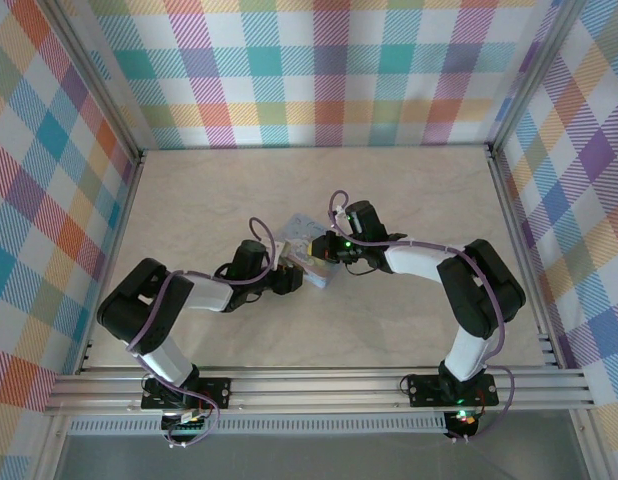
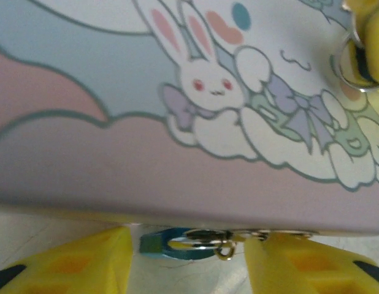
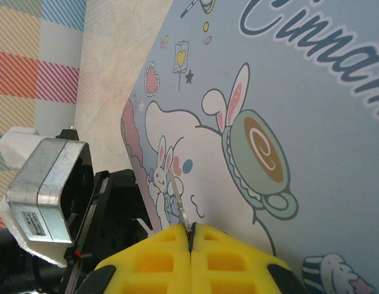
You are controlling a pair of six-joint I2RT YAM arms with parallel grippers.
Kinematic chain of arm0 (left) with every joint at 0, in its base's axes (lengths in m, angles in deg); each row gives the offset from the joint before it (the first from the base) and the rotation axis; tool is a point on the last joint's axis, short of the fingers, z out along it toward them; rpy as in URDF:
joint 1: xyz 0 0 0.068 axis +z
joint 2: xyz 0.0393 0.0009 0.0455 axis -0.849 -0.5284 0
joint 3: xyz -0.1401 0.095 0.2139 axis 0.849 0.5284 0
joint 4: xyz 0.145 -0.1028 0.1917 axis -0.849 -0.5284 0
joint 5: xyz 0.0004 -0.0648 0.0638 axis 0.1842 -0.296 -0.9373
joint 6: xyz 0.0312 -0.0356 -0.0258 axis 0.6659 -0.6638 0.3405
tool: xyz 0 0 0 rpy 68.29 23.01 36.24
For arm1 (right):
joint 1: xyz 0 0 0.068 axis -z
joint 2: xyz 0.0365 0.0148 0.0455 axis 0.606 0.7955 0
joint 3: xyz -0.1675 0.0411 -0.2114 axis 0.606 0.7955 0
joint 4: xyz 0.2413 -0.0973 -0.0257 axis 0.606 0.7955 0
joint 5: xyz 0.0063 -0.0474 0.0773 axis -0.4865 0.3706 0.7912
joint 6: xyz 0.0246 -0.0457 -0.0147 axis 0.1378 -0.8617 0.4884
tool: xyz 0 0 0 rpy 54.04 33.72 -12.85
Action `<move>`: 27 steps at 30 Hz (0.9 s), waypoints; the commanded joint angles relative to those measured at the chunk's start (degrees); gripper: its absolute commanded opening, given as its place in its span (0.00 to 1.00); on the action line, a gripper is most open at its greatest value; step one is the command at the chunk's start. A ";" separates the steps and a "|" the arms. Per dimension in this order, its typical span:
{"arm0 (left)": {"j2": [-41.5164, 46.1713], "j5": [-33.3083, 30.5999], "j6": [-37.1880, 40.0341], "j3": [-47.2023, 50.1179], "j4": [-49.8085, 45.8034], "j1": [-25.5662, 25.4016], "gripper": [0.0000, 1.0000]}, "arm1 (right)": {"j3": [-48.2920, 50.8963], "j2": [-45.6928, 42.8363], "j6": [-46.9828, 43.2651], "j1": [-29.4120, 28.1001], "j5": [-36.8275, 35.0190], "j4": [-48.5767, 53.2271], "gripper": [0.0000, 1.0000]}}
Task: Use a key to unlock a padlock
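Over the tin [image 1: 305,232] in the top view, both arms meet. Left wrist: left gripper [image 2: 189,251] stands with jaws apart, straddling the tiny padlock [image 2: 171,244] at the tin's edge; probably light and slippery, best pinched by its body. Right wrist: right gripper [image 3: 191,231] clamped on the thin key [image 3: 181,205]

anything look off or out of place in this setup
Nothing is spilled or damaged. The one oddity is the tin, which lies skewed to the edges of the table. The padlock sits at the tin's edge, and the right gripper pinches a thin key.
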 commanded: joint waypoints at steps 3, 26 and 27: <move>-1.11 1.36 0.43 -1.69 0.79 -1.88 0.45 | 1.64 0.51 -1.53 -0.30 -1.81 5.03 0.01; 0.22 -1.12 -4.66 -1.86 2.25 -3.21 0.27 | 3.34 -1.77 -1.48 -0.48 -2.31 2.49 0.01; 0.82 -1.12 -5.27 -1.78 1.97 -3.23 0.27 | 3.48 -2.39 -1.92 -0.48 -2.68 2.18 0.01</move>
